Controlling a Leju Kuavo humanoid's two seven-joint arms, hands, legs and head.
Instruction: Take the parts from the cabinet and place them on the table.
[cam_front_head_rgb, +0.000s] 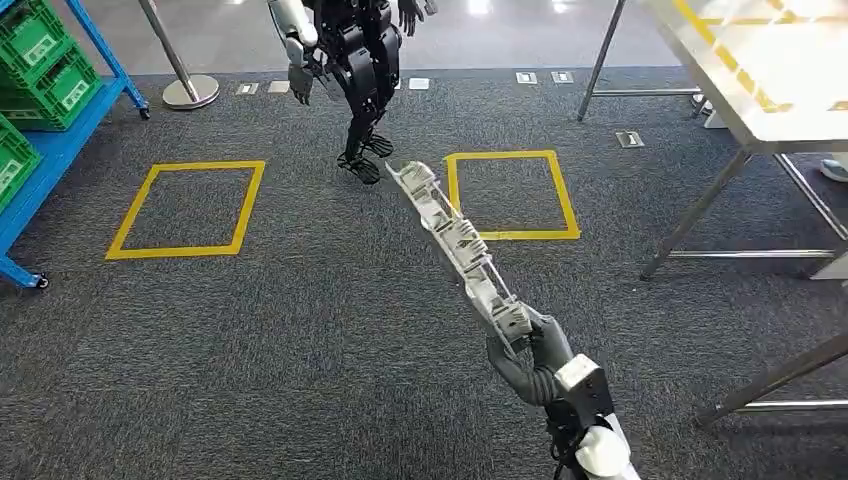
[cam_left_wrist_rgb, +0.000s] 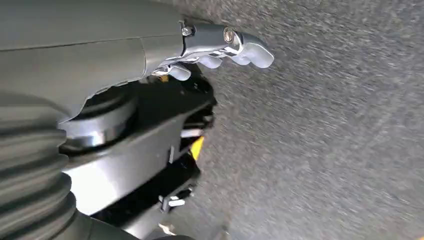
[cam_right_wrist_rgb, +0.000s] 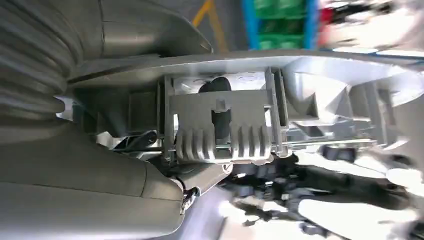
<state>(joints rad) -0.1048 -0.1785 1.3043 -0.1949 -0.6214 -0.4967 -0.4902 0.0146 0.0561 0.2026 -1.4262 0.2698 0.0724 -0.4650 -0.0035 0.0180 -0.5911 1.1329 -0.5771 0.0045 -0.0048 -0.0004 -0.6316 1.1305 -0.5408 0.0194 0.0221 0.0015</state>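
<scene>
My right hand (cam_front_head_rgb: 530, 352) grips one end of a long grey ribbed plastic part (cam_front_head_rgb: 455, 238), which sticks out forward and to the left over the carpet. In the right wrist view the part (cam_right_wrist_rgb: 240, 125) lies across my right hand (cam_right_wrist_rgb: 100, 165), its clips and ribs close to the camera. My left hand (cam_left_wrist_rgb: 220, 47) hangs over the grey carpet with its fingers nearly straight and nothing in them. The steel table (cam_front_head_rgb: 770, 110) stands at the right, its top marked with yellow lines.
A blue rack (cam_front_head_rgb: 55, 140) with green crates (cam_front_head_rgb: 45, 60) stands at the far left. Another humanoid robot (cam_front_head_rgb: 350, 60) stands ahead. Two yellow floor squares (cam_front_head_rgb: 185, 208) (cam_front_head_rgb: 510, 195) mark the carpet. A stanchion base (cam_front_head_rgb: 190, 92) sits at the back.
</scene>
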